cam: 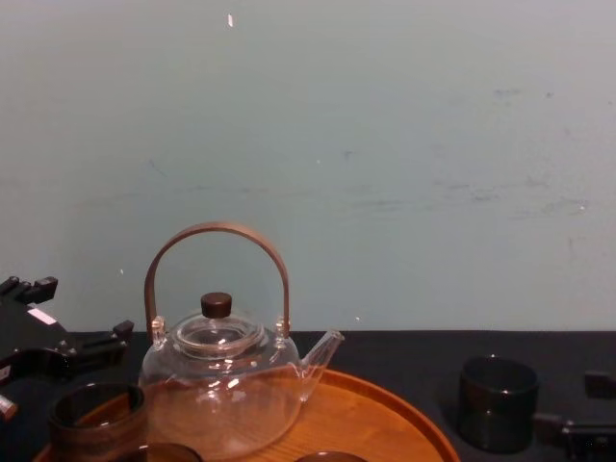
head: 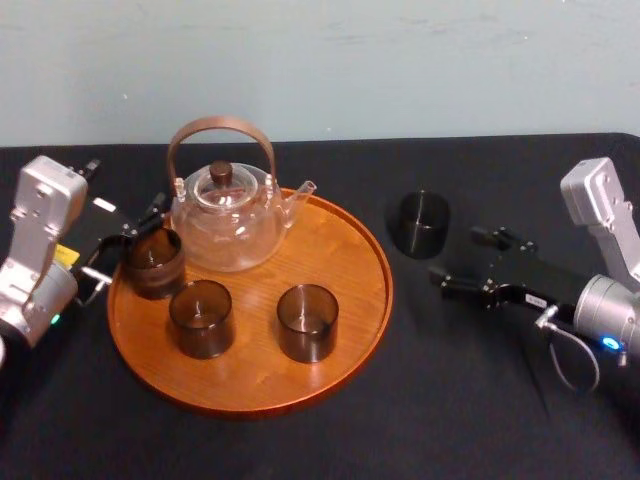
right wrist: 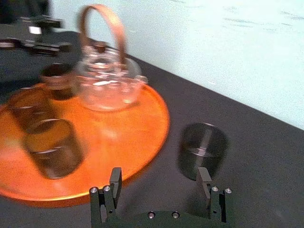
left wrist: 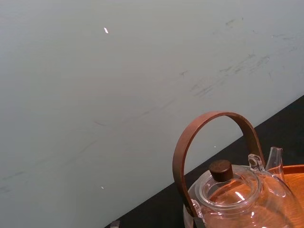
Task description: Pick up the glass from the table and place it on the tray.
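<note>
A dark smoky glass (head: 420, 223) stands upright on the black-clothed table (head: 470, 400), just right of the round orange-brown tray (head: 340, 360). My right gripper (head: 468, 260) hovers open a short way to the right of that glass (right wrist: 203, 149), touching nothing. In the right wrist view its fingers (right wrist: 115, 179) are spread wide, with the glass ahead of the farther one. The chest view shows the glass (cam: 497, 402) beside the tray (cam: 385, 414). My left gripper (head: 122, 245) is open at the tray's left rim, next to a glass on the tray (head: 152, 262).
On the tray stand a clear glass teapot (head: 225, 215) with a brown arched handle and two more dark glasses (head: 201, 318) (head: 307, 321). A pale wall runs behind the table. Bare black cloth lies in front of the tray and to its right.
</note>
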